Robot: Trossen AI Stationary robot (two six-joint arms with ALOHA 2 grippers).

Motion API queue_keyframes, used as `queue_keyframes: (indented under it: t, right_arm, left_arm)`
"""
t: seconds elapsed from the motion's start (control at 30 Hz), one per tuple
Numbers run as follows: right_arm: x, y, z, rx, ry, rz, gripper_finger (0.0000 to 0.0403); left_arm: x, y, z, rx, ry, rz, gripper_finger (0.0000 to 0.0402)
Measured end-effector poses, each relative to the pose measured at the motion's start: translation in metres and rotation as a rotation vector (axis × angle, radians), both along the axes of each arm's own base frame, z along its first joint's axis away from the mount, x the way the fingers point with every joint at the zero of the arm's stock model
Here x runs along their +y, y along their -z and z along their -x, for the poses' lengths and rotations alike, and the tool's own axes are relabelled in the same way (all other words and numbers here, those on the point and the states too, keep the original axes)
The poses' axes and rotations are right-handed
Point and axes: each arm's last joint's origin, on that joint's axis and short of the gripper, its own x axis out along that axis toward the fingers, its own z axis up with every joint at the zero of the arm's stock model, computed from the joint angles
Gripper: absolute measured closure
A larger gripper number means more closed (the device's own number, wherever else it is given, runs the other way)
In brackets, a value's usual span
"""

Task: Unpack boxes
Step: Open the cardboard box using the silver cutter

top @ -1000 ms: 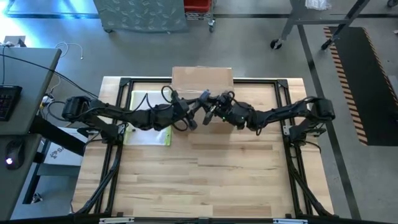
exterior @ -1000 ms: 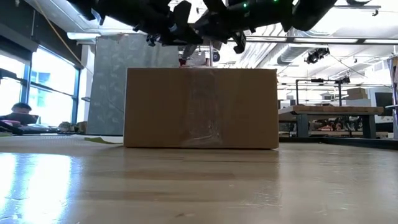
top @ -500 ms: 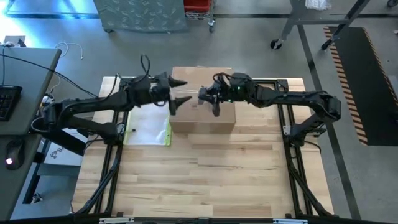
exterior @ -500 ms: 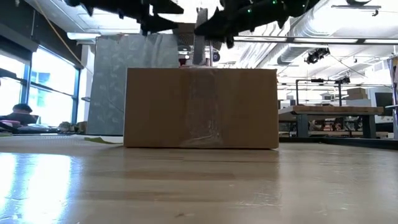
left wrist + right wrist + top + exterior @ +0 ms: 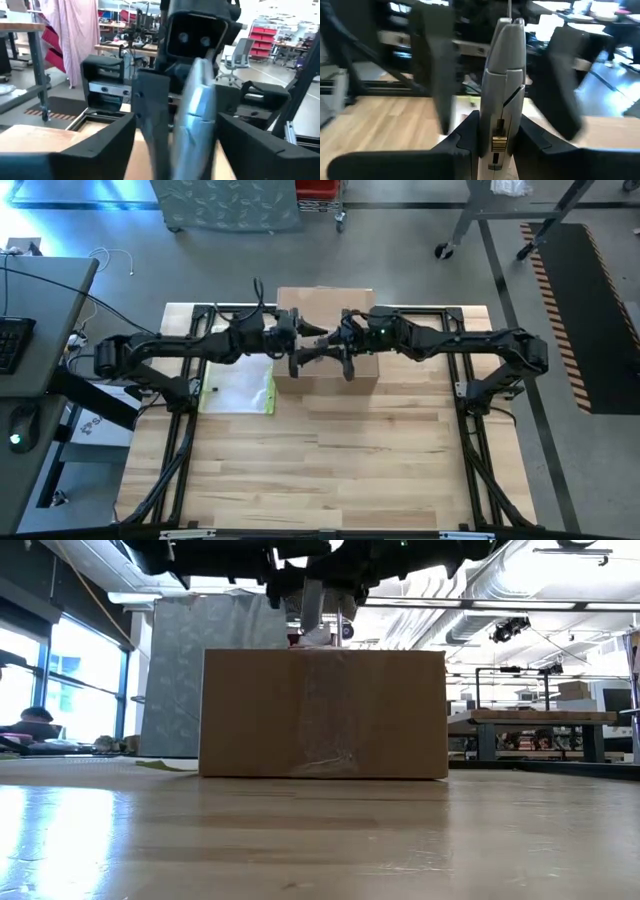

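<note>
The brown cardboard box (image 5: 325, 340) stands on its base at the far middle of the table, its taped front (image 5: 322, 712) facing the low view. Both grippers hover above it, facing each other. My right gripper (image 5: 338, 346) (image 5: 495, 152) is shut on a grey utility knife (image 5: 505, 65) (image 5: 196, 115). My left gripper (image 5: 310, 350) (image 5: 175, 150) is open. Its two fingers stand on either side of the knife's free end without touching it. My right gripper pinches the knife between its two fingers at the handle part with the yellow slider (image 5: 496, 142). The fingers come about level from the table's right and lie along the knife. The knife juts out past the fingertips toward my left gripper, clear above the box.
A flat clear sleeve with a yellow edge (image 5: 240, 390) lies on the table left of the box. Black frame rails (image 5: 190, 410) run along the table's sides. A desk with a keyboard (image 5: 15, 340) stands beyond the left edge. Bare wood (image 5: 330, 470) lies in front of the box.
My left gripper has opened, swung out toward the far left, then come back right to the knife. My right gripper has turned nearly in place over the box, keeping the knife.
</note>
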Motion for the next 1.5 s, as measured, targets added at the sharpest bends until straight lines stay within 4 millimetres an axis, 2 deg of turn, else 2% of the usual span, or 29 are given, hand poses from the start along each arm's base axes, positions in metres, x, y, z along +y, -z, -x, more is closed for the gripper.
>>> queue_keyframes:
  t: [0.23,0.37,0.47,0.63,0.73,0.8,0.93,1.17,1.23,1.33,1.43,1.5]
  right_arm:
    - [-0.004,0.001,0.001,0.009,0.015,0.000,0.0339]
    - [-0.005,0.002,0.001,0.014,0.010,-0.004,0.0339]
    - [-0.004,0.001,0.002,0.011,0.008,-0.005,0.0339]
    - [-0.005,0.002,0.001,0.017,0.019,0.018,0.0339]
    - [-0.004,0.003,0.001,0.025,0.012,0.029,0.0339]
    - [-0.005,0.003,0.002,0.028,0.012,0.027,0.0339]
    - [-0.004,0.004,0.002,0.039,0.000,0.002,0.0339]
    - [-0.005,0.004,0.002,0.033,0.021,-0.003,0.0338]
    - [-0.005,0.002,0.001,0.025,0.040,0.025,0.0311]
    - [-0.009,0.002,0.005,0.053,0.102,0.063,0.0224]
    - [-0.013,-0.006,0.019,0.085,0.162,0.064,0.0139]
    - [-0.017,-0.015,0.031,0.090,0.195,0.060,0.0100]
  left_arm:
    - [0.010,-0.002,0.002,-0.006,0.012,0.012,0.0285]
    - [0.015,0.001,0.001,-0.004,0.009,-0.038,0.0336]
    - [0.015,0.001,-0.002,-0.038,0.027,-0.041,0.0342]
    - [0.018,0.005,-0.007,-0.065,0.030,-0.001,0.0297]
    - [0.019,0.006,-0.008,-0.075,0.034,0.013,0.0289]
    - [0.019,0.006,-0.009,-0.085,0.035,0.009,0.0303]
    - [0.019,0.005,-0.007,-0.077,0.047,-0.009,0.0354]
    - [0.020,-0.002,0.001,-0.061,0.042,0.000,0.0354]
    - [0.023,-0.007,0.007,-0.058,0.021,0.010,0.0354]
    - [0.033,-0.018,0.020,-0.095,-0.051,0.010,0.0354]
    - [0.041,-0.030,0.032,-0.142,-0.099,0.018,0.0354]
    - [0.045,-0.035,0.038,-0.158,-0.117,0.016,0.0354]
